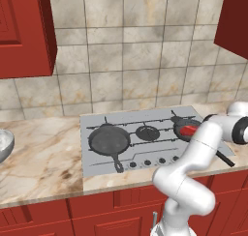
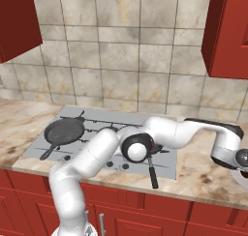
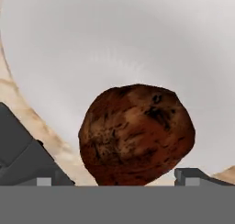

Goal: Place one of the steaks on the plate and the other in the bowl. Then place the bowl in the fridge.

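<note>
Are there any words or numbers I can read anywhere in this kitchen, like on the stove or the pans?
None: no words, numbers or brand marks can be read.
Stove knobs: plain dots, no readable marks.
Skillet: no label.
Plate under the steak: plain white, no print.

Colours at the hob
Mottled red-brown steak [image 3: 136, 133] on pale white plate [image 3: 114, 44]; black skillet [image 1: 110, 142], grey hob [image 1: 145, 148], beige-veined marble worktop [image 1: 41, 162], red cabinets [image 1: 24, 32].
</note>
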Motion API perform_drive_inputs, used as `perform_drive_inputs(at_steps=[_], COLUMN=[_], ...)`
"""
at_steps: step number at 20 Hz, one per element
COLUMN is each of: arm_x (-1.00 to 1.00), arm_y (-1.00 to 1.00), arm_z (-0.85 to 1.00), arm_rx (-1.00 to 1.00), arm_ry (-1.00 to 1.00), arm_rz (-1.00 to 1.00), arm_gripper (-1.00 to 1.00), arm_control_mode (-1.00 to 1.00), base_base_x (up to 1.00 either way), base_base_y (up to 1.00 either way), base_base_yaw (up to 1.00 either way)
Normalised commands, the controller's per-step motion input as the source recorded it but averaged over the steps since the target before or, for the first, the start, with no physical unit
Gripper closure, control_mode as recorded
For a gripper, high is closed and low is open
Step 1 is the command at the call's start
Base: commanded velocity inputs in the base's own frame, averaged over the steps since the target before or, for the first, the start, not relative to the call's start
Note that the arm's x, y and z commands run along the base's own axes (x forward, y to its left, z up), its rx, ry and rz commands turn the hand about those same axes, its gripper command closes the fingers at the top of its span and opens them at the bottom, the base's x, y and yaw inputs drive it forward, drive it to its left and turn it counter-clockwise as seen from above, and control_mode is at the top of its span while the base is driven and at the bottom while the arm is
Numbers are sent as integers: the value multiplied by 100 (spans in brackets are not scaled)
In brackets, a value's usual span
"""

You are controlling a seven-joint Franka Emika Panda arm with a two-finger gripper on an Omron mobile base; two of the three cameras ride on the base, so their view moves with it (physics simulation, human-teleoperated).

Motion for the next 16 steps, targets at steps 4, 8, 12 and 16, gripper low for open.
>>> perform_drive_inputs(at_steps=[4, 8, 12, 16], arm_x=[0, -9, 0, 0], arm_y=[1, 54, 100, 100], arm_z=[6, 23, 50, 73], arm_rx=[0, 0, 0, -2], arm_ry=[-32, -35, -25, -1], arm_rz=[0, 0, 0, 0], arm_gripper=[-100, -100, -100, -100], arm_control_mode=[-100, -100, -100, -100], base_base_x=[0, 0, 0, 0], base_base_y=[0, 0, 0, 0], base_base_yaw=[0, 0, 0, 0])
